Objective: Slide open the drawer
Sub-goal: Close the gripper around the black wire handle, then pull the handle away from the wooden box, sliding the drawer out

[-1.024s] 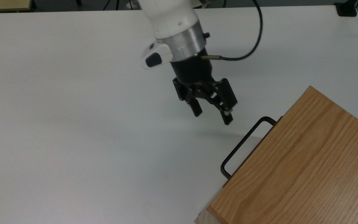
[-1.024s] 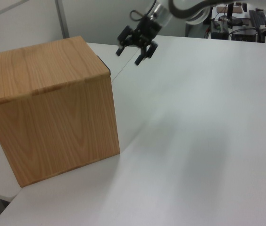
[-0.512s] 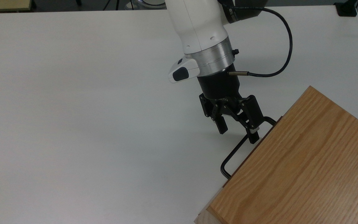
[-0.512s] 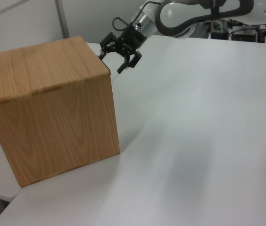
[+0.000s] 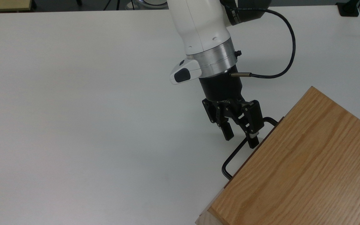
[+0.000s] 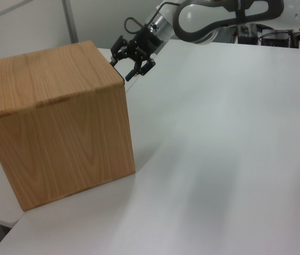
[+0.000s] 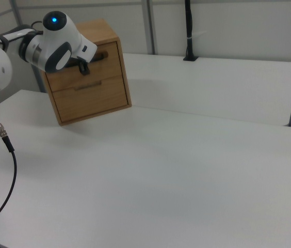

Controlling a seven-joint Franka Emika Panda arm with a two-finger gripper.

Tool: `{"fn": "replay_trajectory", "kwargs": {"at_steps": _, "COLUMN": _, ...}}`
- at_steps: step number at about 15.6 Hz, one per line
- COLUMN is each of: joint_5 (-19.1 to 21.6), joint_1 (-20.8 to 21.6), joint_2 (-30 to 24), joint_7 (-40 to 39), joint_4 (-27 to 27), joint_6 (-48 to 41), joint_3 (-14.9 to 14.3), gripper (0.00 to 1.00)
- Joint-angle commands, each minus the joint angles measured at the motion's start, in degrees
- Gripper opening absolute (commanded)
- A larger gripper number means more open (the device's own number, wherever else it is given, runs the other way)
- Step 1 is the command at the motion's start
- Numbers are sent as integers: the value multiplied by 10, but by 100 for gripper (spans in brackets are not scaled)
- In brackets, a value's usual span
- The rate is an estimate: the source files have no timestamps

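The drawer's thin black wire handle [image 5: 234,155] juts out from under the oak-grain cabinet top [image 5: 305,168] at the top view's lower right. My gripper [image 5: 241,139] points down at it, open, one finger on each side of the handle bar. In the right view the upper drawer front [image 7: 107,66] sits flush in the cabinet with its handle [image 7: 100,55] partly behind my wrist [image 7: 58,41]. In the left view the gripper [image 6: 130,70] hangs at the cabinet's far top corner.
A second drawer front [image 7: 91,95] lies below the upper one. The cabinet [image 6: 59,122] stands near the white table's [image 5: 89,109] corner. A black cable [image 5: 287,59] loops from my wrist. A dark post [image 7: 188,31] stands at the table's far edge.
My gripper moved level towards the cabinet from over the open table until it straddled the handle. In the last half second its fingers drew closer together around the bar.
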Motion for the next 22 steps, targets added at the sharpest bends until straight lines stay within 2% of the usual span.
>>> {"fn": "replay_trajectory", "kwargs": {"at_steps": 1, "joint_5": 15, "joint_1": 8, "joint_2": 9, "joint_7": 6, "joint_4": 9, "joint_6": 9, "joint_3": -11, "gripper": 22}}
{"fn": "replay_trajectory", "kwargs": {"at_steps": 3, "joint_5": 14, "joint_1": 8, "joint_2": 9, "joint_7": 6, "joint_4": 9, "joint_6": 9, "joint_3": -12, "gripper": 3}}
{"fn": "replay_trajectory", "kwargs": {"at_steps": 4, "joint_5": 14, "joint_1": 8, "joint_2": 9, "joint_7": 6, "joint_4": 9, "joint_6": 9, "joint_3": -12, "gripper": 0}}
{"fn": "replay_trajectory", "kwargs": {"at_steps": 8, "joint_5": 15, "joint_1": 8, "joint_2": -1, "joint_7": 8, "joint_4": 5, "joint_6": 7, "joint_3": -12, "gripper": 0}}
{"fn": "replay_trajectory", "kwargs": {"at_steps": 12, "joint_5": 16, "joint_1": -6, "joint_2": -84, "joint_7": -15, "joint_4": -84, "joint_6": -9, "joint_3": -9, "gripper": 0}}
{"fn": "replay_trajectory", "kwargs": {"at_steps": 14, "joint_5": 35, "joint_1": -20, "joint_2": -121, "joint_7": -54, "joint_4": -117, "joint_6": -63, "joint_3": -9, "gripper": 0}}
{"fn": "replay_trajectory", "kwargs": {"at_steps": 17, "joint_5": 77, "joint_1": -55, "joint_2": -163, "joint_7": -115, "joint_4": -137, "joint_6": -175, "joint_3": -10, "gripper": 0}}
{"fn": "replay_trajectory", "kwargs": {"at_steps": 19, "joint_5": 77, "joint_1": -76, "joint_2": -190, "joint_7": -125, "joint_4": -156, "joint_6": -218, "joint_3": -10, "gripper": 0}}
{"fn": "replay_trajectory", "kwargs": {"at_steps": 22, "joint_5": 77, "joint_1": -86, "joint_2": -220, "joint_7": -151, "joint_4": -198, "joint_6": -230, "joint_3": -11, "gripper": 0}}
